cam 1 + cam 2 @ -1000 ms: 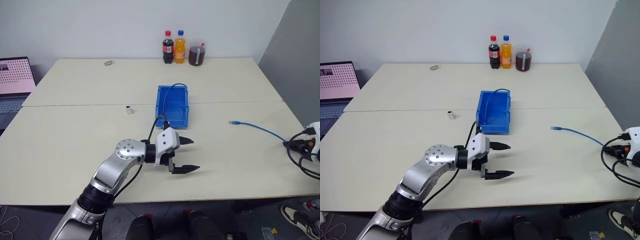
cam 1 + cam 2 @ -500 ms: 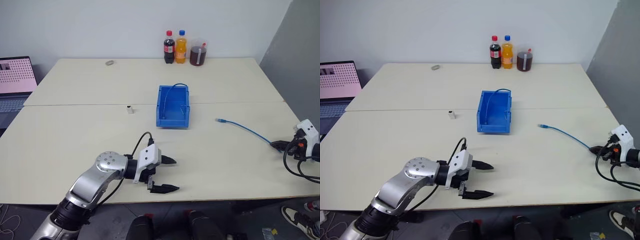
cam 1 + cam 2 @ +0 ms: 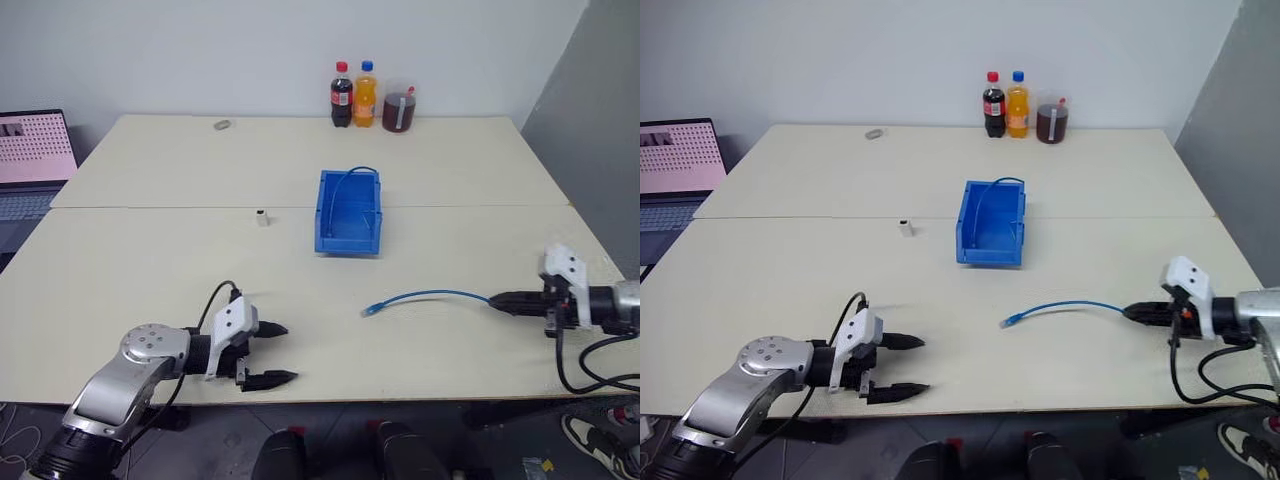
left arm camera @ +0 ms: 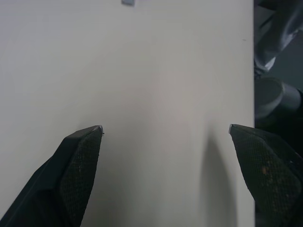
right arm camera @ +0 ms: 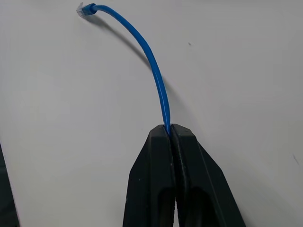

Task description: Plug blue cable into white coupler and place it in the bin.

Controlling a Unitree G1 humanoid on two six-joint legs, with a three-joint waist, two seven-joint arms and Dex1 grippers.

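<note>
Cable in hand, coupler not yet fetched

Right gripper, fingers clamped on the blue cable at lower right; left gripper gapes empty, lower left, and should fetch the white coupler left of the bin at centre of the tabletop

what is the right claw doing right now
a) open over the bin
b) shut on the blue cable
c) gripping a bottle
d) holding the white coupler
b: the right claw is shut on the blue cable, which runs out from between its fingers to the plug lying on the table.
</note>
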